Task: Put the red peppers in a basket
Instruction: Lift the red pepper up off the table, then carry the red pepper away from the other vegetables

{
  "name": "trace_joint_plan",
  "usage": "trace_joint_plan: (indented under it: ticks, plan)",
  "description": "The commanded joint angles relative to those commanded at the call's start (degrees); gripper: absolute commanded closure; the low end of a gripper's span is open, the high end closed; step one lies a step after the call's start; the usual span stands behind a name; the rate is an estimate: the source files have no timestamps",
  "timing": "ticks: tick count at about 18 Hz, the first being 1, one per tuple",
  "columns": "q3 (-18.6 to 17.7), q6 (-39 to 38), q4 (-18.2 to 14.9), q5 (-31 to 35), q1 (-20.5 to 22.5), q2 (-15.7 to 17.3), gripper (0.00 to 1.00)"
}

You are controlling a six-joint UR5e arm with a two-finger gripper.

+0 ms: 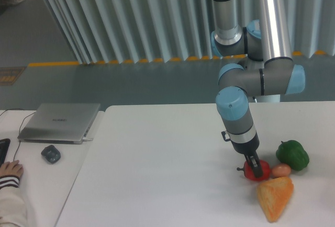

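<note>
Red pepper (pixel 260 170): small, glossy, lower right of the frame, lying on the white surface (pixel 167 169) with a short dark stem pointing left.

End effector (pixel 255 169): dark fingers reaching down onto the pepper, one finger lying across its front; the fingers are too small and dark to tell whether they are clenched on it or released.

Arm (pixel 238 117): grey tubes with light blue joint caps, coming down from the upper right of the frame to the pepper.

Egg-like ball (pixel 281 170): orange-brown, just right of the pepper, appearing to touch it.

Green pepper (pixel 292 155): right of the ball and slightly higher in the frame, close beside it.

Orange wedge (pixel 275 197): textured, triangular, just below the pepper and ball, near the lower edge.

Laptop (pixel 59 122): closed, silver, left middle of the frame on a second, lighter surface.

Mouse (pixel 51 154): dark, just below the laptop.

Human hand (pixel 9 170): at the lower left edge, striped cuff, resting near a dark object at the frame edge.

Backdrop: corrugated grey wall (pixel 131 18) across the top.
</note>
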Motion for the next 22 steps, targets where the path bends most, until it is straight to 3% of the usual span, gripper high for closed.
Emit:
trace_joint_plan:
  ticks: [6,10,14,22]
  plan:
    - [1.41,-0.09,-0.26,-2.37,0.79,2.11,0.42]
    - [2.81,-1.05,-0.44,-9.40,3.95,4.65,0.42]
    - [3.78,-0.35,-0.62,-10.11,6.68,6.24,0.42]
    - [4.57,13.34,-0.79,-5.64,13.53,7.03,0.44]
